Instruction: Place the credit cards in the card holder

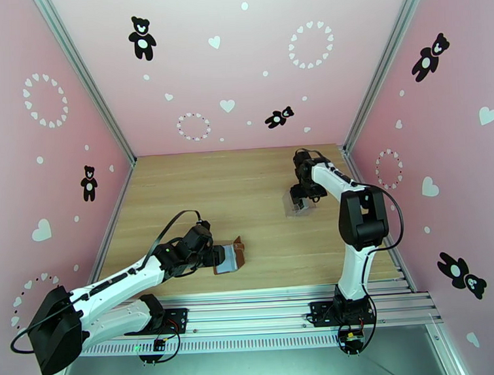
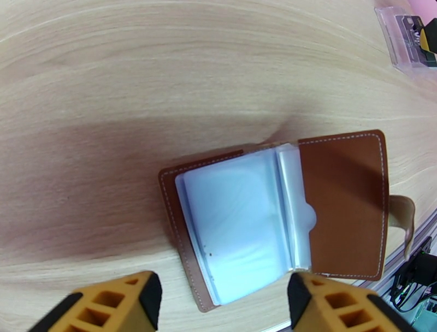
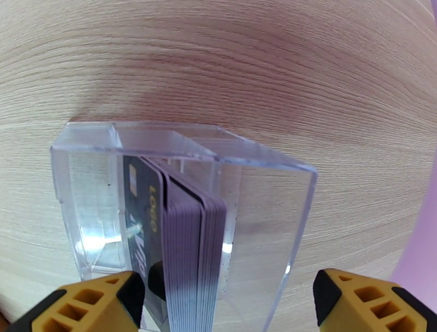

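The left gripper point(image 2: 224, 292) is held with its fingers apart at the bottom of the frame. Just above them the card holder point(image 2: 338, 202) is laid open, flat on the wooden table point(image 2: 109, 98). The right gripper point(image 3: 229, 292) is also spread wide, astride a clear box point(image 3: 262, 207). The credit cards point(image 3: 191, 240) are stacked on edge inside it, at lower centre.

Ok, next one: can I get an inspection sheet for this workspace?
surface: pale wooden table
job's things: card holder lies open, pockets up; credit cards stand stacked in a clear box
clutter: nothing seen
tools: left tool open above the card holder; right tool open over the clear box
cables: black cables loop off both arms
surroundings: pink walls with bears and hearts
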You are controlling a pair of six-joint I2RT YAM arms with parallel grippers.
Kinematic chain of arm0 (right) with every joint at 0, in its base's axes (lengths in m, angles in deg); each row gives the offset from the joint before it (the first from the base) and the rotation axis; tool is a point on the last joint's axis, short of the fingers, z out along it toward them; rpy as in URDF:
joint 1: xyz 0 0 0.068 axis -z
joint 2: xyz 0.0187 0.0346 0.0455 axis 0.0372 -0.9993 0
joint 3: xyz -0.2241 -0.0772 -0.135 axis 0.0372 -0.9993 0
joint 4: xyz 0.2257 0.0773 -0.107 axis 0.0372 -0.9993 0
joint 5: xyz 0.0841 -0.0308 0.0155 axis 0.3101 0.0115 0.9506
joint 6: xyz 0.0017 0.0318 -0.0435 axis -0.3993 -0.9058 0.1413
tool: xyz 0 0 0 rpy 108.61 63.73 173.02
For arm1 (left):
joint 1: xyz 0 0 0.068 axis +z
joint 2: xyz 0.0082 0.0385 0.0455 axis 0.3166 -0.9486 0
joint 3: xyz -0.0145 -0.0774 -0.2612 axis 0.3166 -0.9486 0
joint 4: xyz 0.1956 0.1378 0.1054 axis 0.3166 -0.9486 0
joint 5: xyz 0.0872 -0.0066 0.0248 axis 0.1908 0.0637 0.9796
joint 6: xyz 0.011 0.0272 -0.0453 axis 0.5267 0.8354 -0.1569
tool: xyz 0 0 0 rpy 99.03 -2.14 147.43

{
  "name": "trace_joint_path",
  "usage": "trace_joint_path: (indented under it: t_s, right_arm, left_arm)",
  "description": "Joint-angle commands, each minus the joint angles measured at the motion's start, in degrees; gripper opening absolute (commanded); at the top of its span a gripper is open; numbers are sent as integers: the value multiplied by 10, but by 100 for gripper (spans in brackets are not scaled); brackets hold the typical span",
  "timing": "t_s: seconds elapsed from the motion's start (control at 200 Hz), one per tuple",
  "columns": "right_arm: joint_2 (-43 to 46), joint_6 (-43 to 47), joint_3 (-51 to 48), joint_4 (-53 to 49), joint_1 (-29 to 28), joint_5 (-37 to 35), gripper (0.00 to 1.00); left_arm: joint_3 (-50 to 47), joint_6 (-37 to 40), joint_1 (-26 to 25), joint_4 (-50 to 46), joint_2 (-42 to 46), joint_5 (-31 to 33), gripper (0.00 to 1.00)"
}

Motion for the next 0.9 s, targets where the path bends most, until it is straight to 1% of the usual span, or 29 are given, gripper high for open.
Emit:
trace_joint_path:
  t_s: [0.0,0.37,0.45,0.576,0.716,0.896]
  right_arm:
    - [-11,2,19,-20,1,-11,86]
    - [16,-21,20,-16,19,-19,79]
    - [22,-20,19,-15,20,-17,75]
    - [22,-19,19,-16,20,-9,67]
    - [24,-19,20,-19,20,-14,61]
    - [28,-20,21,-22,20,-28,59]
  left_arm:
    - [-1,3,2,5,-3,-6,66]
    - [5,4,2,4,0,-10,66]
    - [5,4,2,4,-2,-9,66]
    - [3,3,2,2,0,-9,66]
    - [3,4,2,2,0,-8,66]
    - [1,3,2,5,-5,-6,66]
